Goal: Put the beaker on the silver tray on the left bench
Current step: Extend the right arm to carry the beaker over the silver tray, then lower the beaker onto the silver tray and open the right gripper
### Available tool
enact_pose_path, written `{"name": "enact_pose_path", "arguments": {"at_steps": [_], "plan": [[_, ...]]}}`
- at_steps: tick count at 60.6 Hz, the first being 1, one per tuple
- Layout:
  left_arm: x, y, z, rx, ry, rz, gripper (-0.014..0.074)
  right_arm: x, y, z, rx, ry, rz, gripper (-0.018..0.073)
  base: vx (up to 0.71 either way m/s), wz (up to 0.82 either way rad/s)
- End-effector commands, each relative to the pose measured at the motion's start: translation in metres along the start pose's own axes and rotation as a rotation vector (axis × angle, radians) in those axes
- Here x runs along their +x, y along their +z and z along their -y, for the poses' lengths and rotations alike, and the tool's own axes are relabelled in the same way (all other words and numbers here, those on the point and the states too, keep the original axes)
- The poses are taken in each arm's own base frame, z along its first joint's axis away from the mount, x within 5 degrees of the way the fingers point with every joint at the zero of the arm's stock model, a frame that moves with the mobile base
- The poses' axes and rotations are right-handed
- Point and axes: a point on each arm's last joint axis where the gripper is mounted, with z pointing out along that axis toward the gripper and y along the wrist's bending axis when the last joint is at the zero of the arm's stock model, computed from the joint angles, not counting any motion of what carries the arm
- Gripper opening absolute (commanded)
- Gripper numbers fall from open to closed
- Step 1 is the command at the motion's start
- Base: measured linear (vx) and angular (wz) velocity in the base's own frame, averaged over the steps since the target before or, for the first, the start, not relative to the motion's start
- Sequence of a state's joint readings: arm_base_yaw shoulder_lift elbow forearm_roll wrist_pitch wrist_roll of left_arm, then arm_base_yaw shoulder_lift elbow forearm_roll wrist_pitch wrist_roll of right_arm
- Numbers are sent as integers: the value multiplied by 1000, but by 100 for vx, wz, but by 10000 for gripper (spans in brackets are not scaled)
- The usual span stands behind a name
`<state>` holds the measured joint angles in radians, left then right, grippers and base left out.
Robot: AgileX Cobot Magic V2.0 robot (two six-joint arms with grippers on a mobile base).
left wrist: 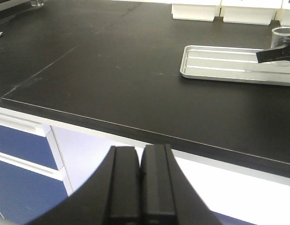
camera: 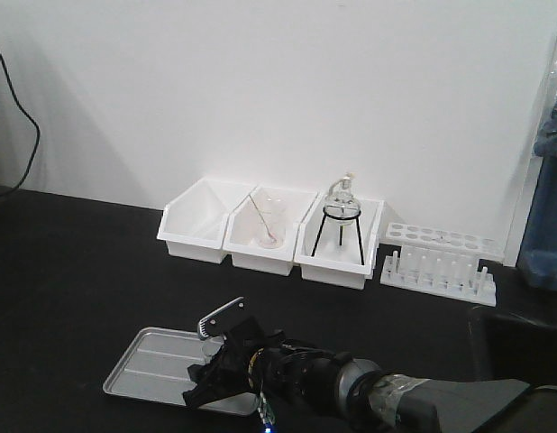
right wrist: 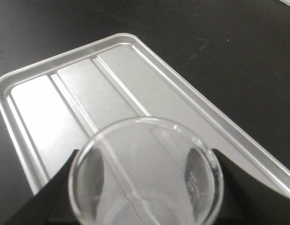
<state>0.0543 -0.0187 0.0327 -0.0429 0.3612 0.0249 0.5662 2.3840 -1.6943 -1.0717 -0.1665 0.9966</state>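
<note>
The clear beaker sits between the black fingers of my right gripper, which is shut on it. I look down through its round mouth at the silver tray below. In the front view the right gripper hangs over the right end of the silver tray on the black left bench; the beaker is partly hidden there. The left wrist view shows the beaker at the tray's far right. Whether it touches the tray I cannot tell. My left gripper is shut and holds nothing, off the bench's front edge.
Three white bins stand against the back wall. The middle one holds a glass with a rod, the right one a round flask on a black tripod. A white test tube rack stands to their right. Blue drawers lie below the bench edge.
</note>
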Motion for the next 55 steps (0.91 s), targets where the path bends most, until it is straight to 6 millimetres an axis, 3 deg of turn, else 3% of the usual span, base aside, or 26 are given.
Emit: {"name": "enact_pose_path", "arguments": {"at_steps": [1,12,36,55], "plan": [[-1,1,0,0,-8,67,1,-46,-21,-1,-12,9,120,235,0,0],[-1,1,0,0,-8,67,1,-46,-21,-2,-16,15,122,354,0,0],[-1,1,0,0,-8,67,1,-46,-21,-2,-16,30,122,392,0,0],[-1,1,0,0,-8,67,1,-46,-21,-2,-13,30,120,538,0,0]]}}
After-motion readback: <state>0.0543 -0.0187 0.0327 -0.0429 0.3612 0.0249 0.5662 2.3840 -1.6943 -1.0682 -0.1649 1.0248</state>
